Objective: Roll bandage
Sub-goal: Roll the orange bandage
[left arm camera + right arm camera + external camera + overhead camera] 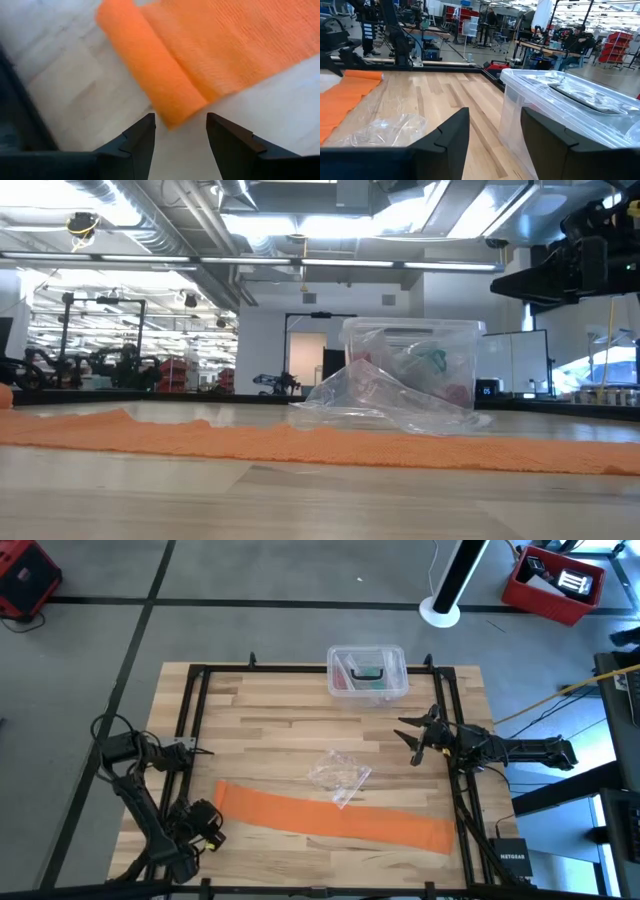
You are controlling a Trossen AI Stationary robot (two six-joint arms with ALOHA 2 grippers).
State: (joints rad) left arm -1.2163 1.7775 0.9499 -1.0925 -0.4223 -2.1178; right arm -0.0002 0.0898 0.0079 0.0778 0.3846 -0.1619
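Note:
The orange bandage (335, 818) lies flat along the table's near part, from left to right. Its left end is wound into a short roll (150, 70) that rests on the wood, with the flat band running on from it. My left gripper (180, 122) is open and slants down at the near end of that roll. Its two fingertips stand on either side of the roll's end, and I see no touch. In the high view this gripper (212, 818) is at the near left. My right gripper (415, 735) waits open at the table's right, holding nothing.
A crumpled clear wrapper (338, 776) lies mid-table, just beyond the bandage. A clear plastic box (367, 673) stands at the far edge. Black frame rails (190, 730) run along the table's sides. Bare wood shows between the wrapper and the box.

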